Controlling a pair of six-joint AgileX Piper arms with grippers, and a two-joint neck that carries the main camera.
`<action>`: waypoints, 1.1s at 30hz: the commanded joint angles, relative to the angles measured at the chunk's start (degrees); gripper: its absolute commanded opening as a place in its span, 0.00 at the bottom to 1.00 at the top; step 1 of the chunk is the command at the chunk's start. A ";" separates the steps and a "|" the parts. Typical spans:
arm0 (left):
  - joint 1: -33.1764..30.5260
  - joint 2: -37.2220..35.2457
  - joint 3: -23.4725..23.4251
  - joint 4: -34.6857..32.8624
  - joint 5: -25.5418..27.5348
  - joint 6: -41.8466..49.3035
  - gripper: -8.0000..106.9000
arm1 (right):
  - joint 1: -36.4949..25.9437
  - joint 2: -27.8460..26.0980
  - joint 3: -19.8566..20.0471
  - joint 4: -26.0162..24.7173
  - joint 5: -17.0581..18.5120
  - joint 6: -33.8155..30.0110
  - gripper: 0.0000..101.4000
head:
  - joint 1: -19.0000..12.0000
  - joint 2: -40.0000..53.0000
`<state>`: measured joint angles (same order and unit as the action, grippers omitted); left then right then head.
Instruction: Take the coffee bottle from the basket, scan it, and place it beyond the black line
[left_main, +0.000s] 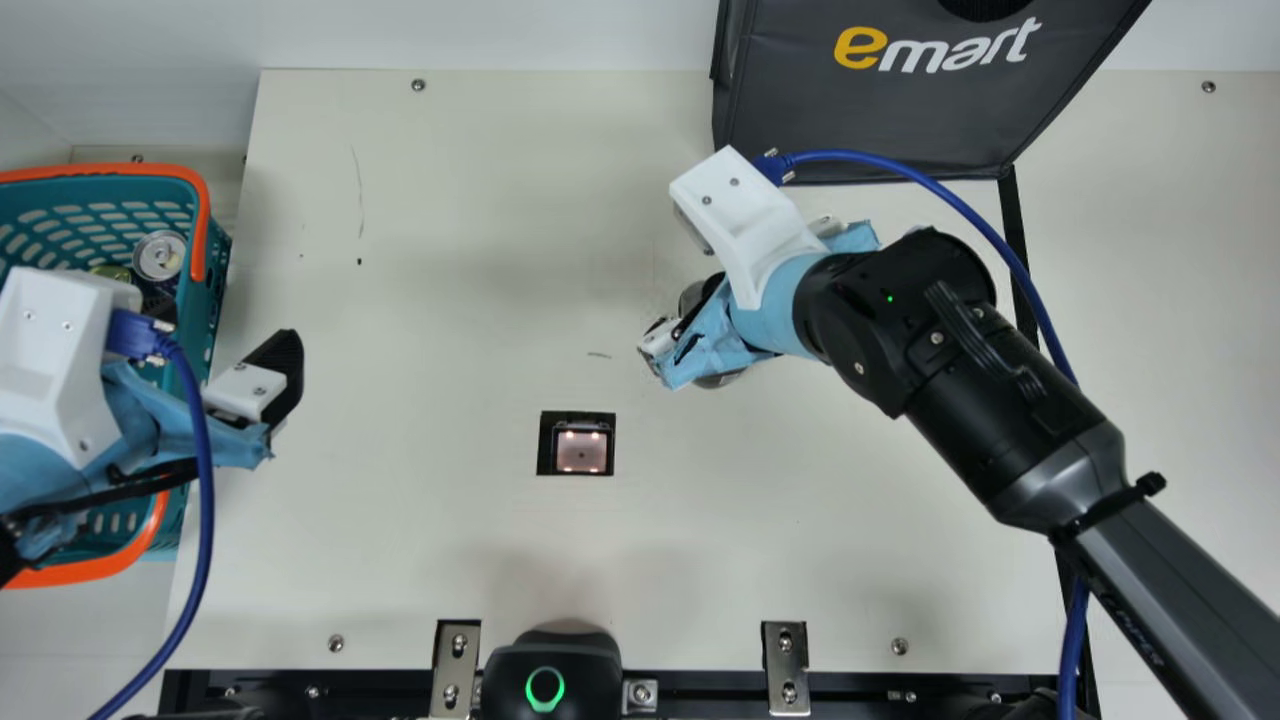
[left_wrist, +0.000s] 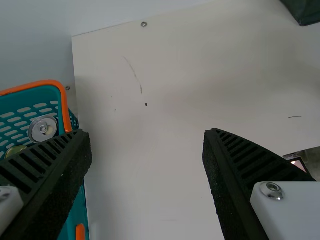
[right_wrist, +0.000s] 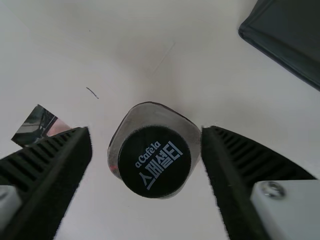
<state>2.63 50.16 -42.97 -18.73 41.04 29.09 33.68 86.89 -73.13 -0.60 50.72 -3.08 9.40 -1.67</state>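
Right gripper (right_wrist: 146, 134) closing, its fingers parted around the upright coffee bottle (right_wrist: 155, 161) on the table, between the scanner (left_main: 582, 450) and the black line (left_main: 1012, 210); the step in hand is judged to be the grasp, best done by centring first—the scanner-side finger stands off, the other lies very near the wall—then closing evenly and lifting upright. The dark bag (left_main: 930, 100), beside the line, could catch a carry swung too close—a path on its near side seems safer. Left gripper (left_wrist: 146, 137), also unclosed, hangs by the basket (left_main: 120, 170).
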 joint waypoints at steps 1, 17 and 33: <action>0.00 0.00 0.00 0.00 0.00 0.00 0.85 | -0.14 0.05 0.08 -0.06 0.11 0.05 0.44 | -1.48 0.09; 0.00 0.00 0.00 0.00 0.00 0.00 0.85 | -0.97 -0.19 -1.10 -0.52 1.06 0.26 0.00 | -1.48 0.09; 0.00 0.00 0.00 0.00 0.00 0.00 0.85 | -1.79 -1.27 -4.97 -1.59 3.21 0.51 0.00 | -1.48 -7.92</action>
<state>2.63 50.16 -42.97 -18.73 41.04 29.09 31.89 85.64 -78.08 -2.23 54.13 -2.65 9.40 -5.89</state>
